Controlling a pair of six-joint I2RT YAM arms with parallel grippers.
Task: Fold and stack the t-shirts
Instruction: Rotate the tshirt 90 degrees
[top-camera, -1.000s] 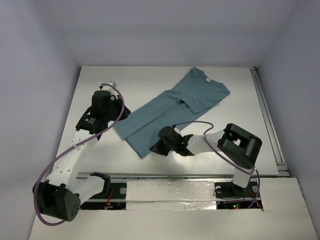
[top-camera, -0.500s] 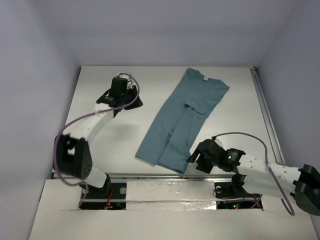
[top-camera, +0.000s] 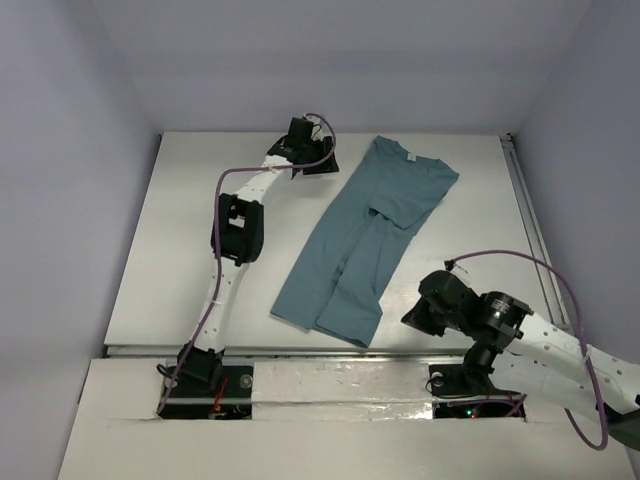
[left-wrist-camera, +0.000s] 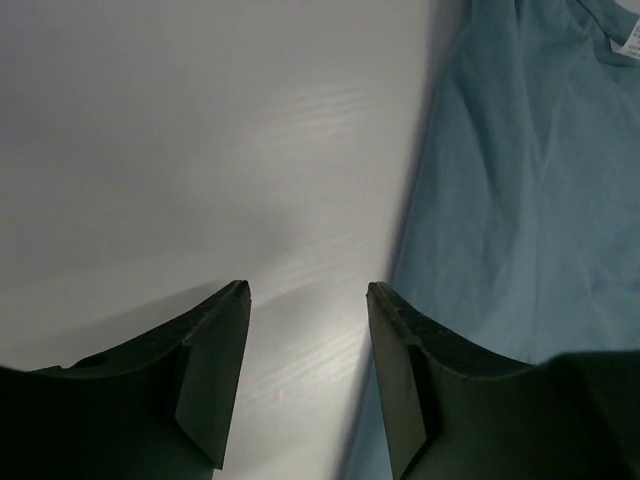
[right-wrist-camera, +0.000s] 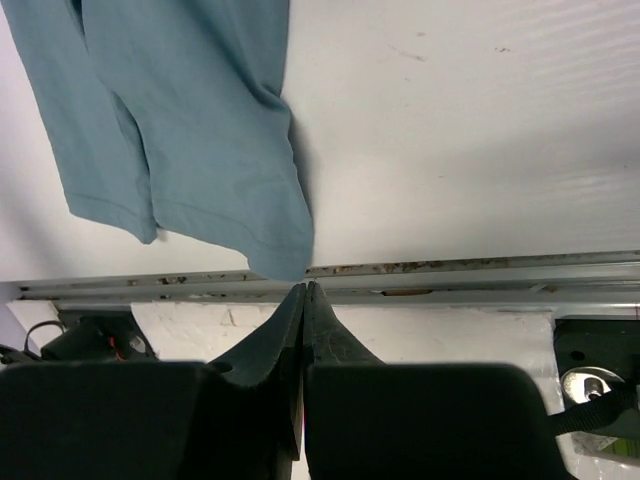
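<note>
The teal-blue t-shirt (top-camera: 355, 245) lies folded into a long strip, running from its neck at the back right to its hem near the front edge. A small white label (left-wrist-camera: 625, 40) shows at the neck. My left gripper (top-camera: 322, 163) is stretched to the back of the table, just left of the shirt's upper part. It is open over bare white table (left-wrist-camera: 308, 290), with the cloth (left-wrist-camera: 520, 200) beside its right finger. My right gripper (top-camera: 410, 318) sits at the near right, shut on nothing. Its tips (right-wrist-camera: 304, 286) are just short of the shirt's hem corner (right-wrist-camera: 280, 255).
A metal rail (right-wrist-camera: 450, 268) runs along the table's near edge, right by the right gripper's tips. Another rail (top-camera: 535, 240) lines the right edge. Purple cables loop off both arms. Grey walls close in the back and sides.
The left arm swung from the table's left side to the back beside the shirt and opened. The right arm dragged the hem toward the front edge, let go, withdrew right and shut.
</note>
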